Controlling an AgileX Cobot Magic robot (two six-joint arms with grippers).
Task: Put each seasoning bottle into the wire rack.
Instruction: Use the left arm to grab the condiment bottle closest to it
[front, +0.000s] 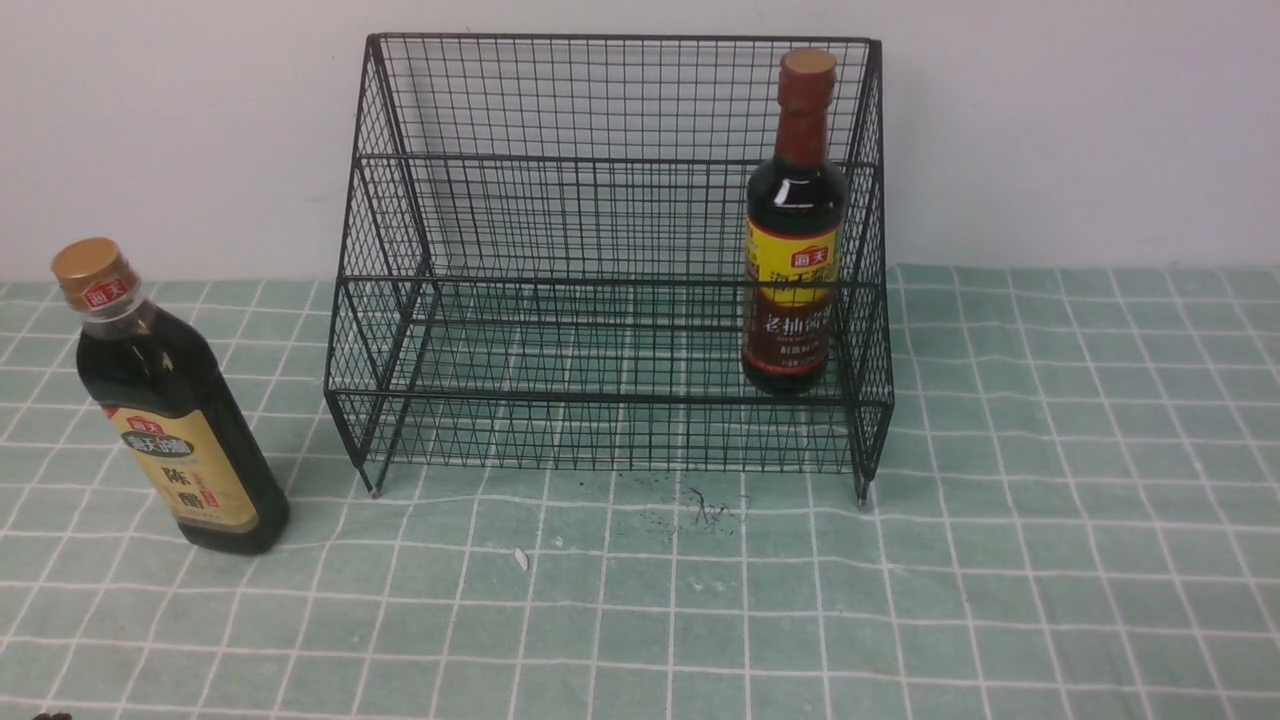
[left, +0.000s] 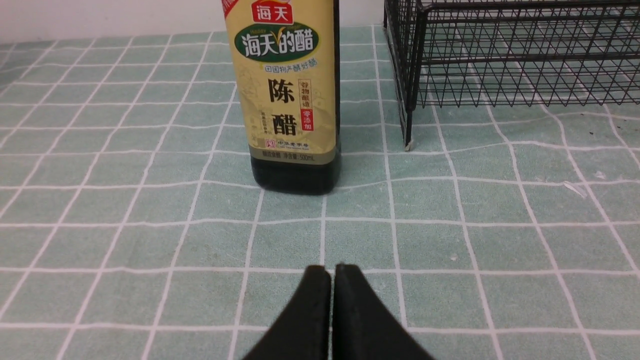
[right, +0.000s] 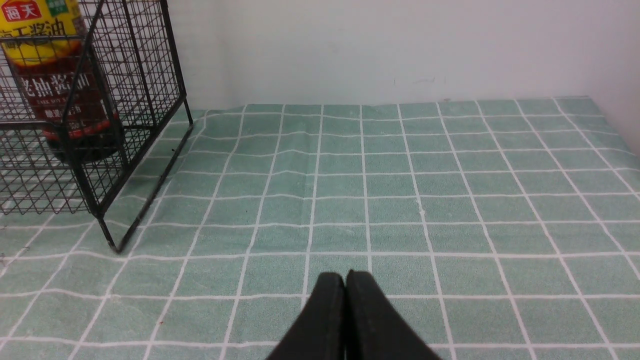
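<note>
We see a table (front: 1050, 560) filling the lower part of the front view, covered by a pale green cloth (front: 900, 640) with a white grid. Across the top runs a plain whitish wall (front: 150, 120). Near lower centre lie a small white scrap (front: 520, 558) and, just right of it, some dark specks (front: 710, 510).

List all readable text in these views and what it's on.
"海天的醋" – gold-cap bottle, label
"陈醋" – same label
"海天" – red logo on both labels and on the gold-cap bottle's cap
"老抽酱油" – red-cap bottle, label
Fine print on both labels: too small to read.
</note>
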